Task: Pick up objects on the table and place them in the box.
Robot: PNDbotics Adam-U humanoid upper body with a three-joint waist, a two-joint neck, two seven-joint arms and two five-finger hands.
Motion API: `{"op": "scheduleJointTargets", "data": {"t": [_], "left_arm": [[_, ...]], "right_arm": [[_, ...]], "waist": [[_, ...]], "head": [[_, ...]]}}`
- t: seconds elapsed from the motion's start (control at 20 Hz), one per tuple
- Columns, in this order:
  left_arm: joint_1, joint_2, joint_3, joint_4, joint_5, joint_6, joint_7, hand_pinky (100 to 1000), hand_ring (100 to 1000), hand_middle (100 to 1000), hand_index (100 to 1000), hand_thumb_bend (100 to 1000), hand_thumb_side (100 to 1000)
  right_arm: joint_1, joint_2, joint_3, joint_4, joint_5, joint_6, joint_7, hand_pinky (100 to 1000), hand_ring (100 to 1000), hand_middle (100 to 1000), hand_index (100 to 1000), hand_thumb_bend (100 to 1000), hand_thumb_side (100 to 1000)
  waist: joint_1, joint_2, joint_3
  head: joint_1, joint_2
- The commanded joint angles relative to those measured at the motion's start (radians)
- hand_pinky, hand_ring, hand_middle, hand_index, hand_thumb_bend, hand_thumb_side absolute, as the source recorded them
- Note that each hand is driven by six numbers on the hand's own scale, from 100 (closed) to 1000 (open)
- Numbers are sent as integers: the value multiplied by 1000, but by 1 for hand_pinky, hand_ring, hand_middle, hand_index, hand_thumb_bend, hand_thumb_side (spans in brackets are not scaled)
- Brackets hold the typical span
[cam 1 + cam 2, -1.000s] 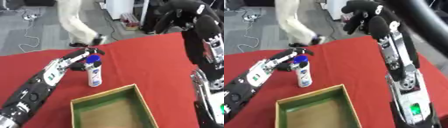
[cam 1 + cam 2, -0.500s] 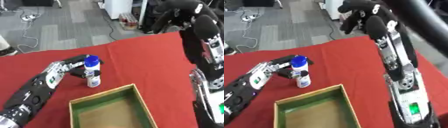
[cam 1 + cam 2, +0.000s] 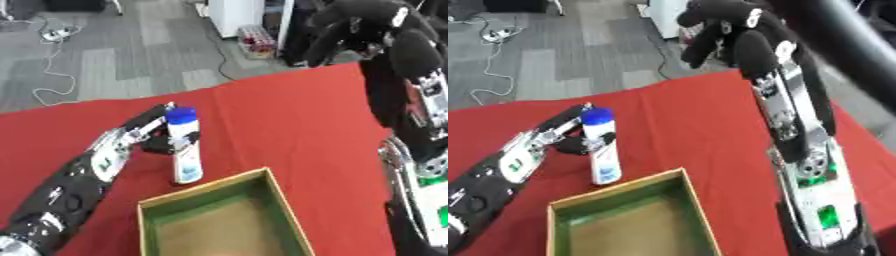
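I am wrapping my left robot hand [image 3: 149, 134] around the bottle [image 3: 184, 150], fingers curling on its upper body just under the blue cap, while it is standing upright on the counter [image 3: 289, 120] beside the box [image 3: 175, 200]. It looks light, stiff and slick, so mid-body is the safest hold. Compared with a second ago, my hand is sitting closer around it; my right robot hand [image 3: 719, 27] is hanging raised, fingers curled on nothing.

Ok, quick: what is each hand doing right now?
Left hand: curled round the white plastic bottle with the blue cap, which stands on the red tablecloth.
Right hand: raised, curled, holding nothing.
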Motion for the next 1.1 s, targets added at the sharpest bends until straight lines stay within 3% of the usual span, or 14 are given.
{"op": "scheduleJointTargets", "data": {"t": [0.05,0.5,0.55,0.6,0.9,1.1], "left_arm": [[-13,16,1,-28,68,5,16,100,100,100,265,172,783],[-9,70,3,-163,297,88,-37,100,100,100,219,174,735],[-11,79,6,-186,323,98,-30,100,100,100,219,302,356],[-13,87,6,-207,345,108,-26,100,100,100,218,178,733],[-24,147,-12,-373,418,151,-8,100,100,100,216,181,732],[-7,188,-66,-494,455,183,-76,100,100,100,215,173,737]], "right_arm": [[-16,2,1,-13,-5,-3,0,459,526,672,808,100,1000],[-6,-14,-4,-13,-4,-4,-7,458,525,671,805,100,1000],[-5,-17,-4,-13,-5,-6,-10,459,525,671,806,100,1000],[-4,-19,-3,-13,-6,-7,-11,458,526,671,804,100,1000],[3,-35,-5,-13,-4,-15,-14,459,527,671,803,100,1000],[4,-44,-6,-13,-2,-23,-18,460,529,672,801,100,1000]], "waist": [[-1,-11,3],[-1,-19,22],[-1,-21,25],[-2,-22,27],[1,-29,44],[4,-33,52]], "head": [[-9,-16],[-11,-10],[-13,-8],[-16,-7],[-38,-3],[-48,4]]}}
